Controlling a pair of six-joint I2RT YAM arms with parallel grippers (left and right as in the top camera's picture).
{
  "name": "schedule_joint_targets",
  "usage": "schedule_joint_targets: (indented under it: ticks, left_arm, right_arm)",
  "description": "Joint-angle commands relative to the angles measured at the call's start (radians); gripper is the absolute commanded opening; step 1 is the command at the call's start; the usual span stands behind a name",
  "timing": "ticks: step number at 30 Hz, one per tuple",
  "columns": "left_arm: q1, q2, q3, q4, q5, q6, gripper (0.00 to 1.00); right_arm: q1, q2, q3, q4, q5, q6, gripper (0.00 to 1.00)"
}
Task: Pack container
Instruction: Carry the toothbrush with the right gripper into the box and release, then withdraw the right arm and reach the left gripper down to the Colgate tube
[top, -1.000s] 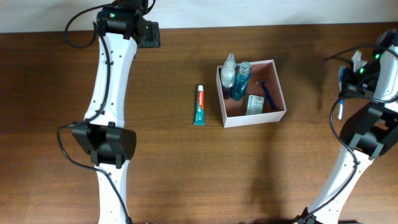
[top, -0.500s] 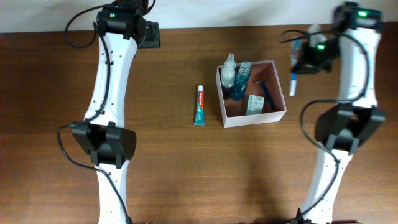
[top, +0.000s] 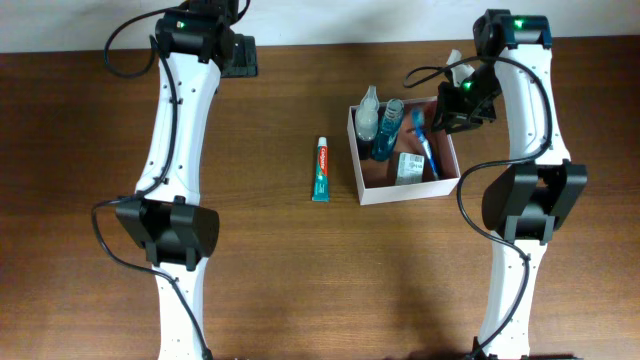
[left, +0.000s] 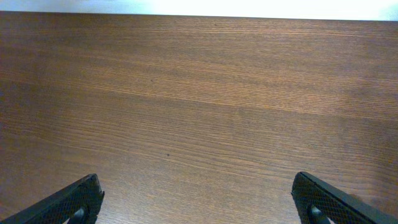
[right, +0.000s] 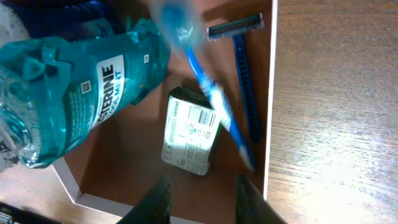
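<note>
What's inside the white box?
Inside the white box: a blue mouthwash bottle, a clear bottle, a blue razor, a green-white packet and a blurred blue toothbrush. Anything under the bottles is hidden.

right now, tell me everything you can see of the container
The container is a square open-top box with thin white walls, cardboard-like, and a reddish-brown inside. It sits flat on the wooden table, apart from the toothpaste tube to its left. Inside are a mouthwash bottle, a clear bottle, a soap packet, a razor and a blurred toothbrush.
</note>
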Motion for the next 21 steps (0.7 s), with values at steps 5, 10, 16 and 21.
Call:
schedule_joint_targets:
  ticks: [5,10,16,21]
  left_arm:
    - [0.003,0.009,-0.003,-0.017,0.008,-0.009,0.99]
    - [0.003,0.009,-0.003,-0.124,0.078,-0.005,0.99]
    - [-0.006,0.004,-0.002,-0.197,0.095,-0.005,0.99]
    - [-0.013,0.003,-0.002,-0.200,0.094,-0.005,0.99]
  right_arm:
    - [-0.021,-0.037,0.005,-0.005,0.016,-0.002,0.49]
    - [-0.126,-0.113,0.006,-0.005,0.016,-0.002,1.00]
    - [-0.270,-0.235,0.006,-0.005,0.023,0.016,0.99]
    - [-0.388,-0.305,0.006,-0.005,0.161,0.016,0.99]
